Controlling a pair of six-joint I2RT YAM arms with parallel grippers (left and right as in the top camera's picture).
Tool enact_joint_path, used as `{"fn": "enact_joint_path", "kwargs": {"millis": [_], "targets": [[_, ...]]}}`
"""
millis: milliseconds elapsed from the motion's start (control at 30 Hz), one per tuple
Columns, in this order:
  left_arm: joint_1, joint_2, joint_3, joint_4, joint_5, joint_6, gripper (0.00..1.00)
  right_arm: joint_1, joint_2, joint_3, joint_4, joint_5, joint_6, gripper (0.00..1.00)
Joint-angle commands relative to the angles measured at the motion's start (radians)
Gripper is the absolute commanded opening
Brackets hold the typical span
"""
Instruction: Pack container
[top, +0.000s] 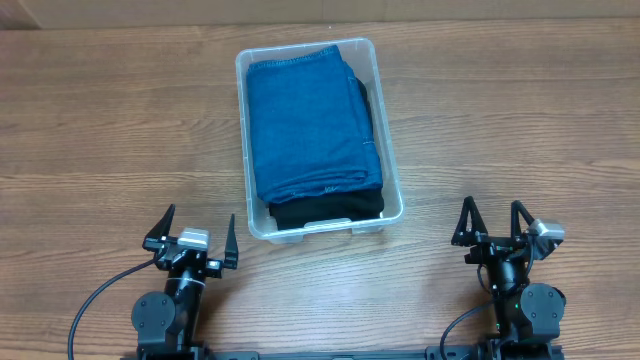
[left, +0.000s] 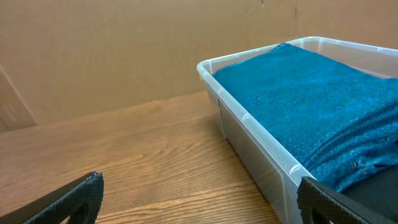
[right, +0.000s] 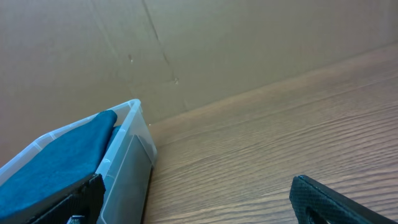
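Observation:
The clear plastic container stands at the table's middle. A folded blue cloth lies inside on top of a black cloth, filling it. The container also shows in the left wrist view and the right wrist view, with the blue cloth level with the rim. My left gripper is open and empty at the front left, apart from the container. My right gripper is open and empty at the front right.
The wooden table lies around the container. A brown cardboard wall stands along the table's far edge.

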Motion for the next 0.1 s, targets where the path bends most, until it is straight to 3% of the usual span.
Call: {"fn": "enact_joint_path", "kwargs": {"millis": [0, 67], "targets": [[0.007, -0.007, -0.003, -0.001, -0.003, 0.018, 1.00, 0.006, -0.008, -0.011, 0.006, 0.006, -0.003, 1.00], [0.007, -0.007, -0.003, -0.002, -0.003, 0.018, 1.00, 0.006, -0.008, -0.011, 0.006, 0.006, -0.003, 1.00]]}}
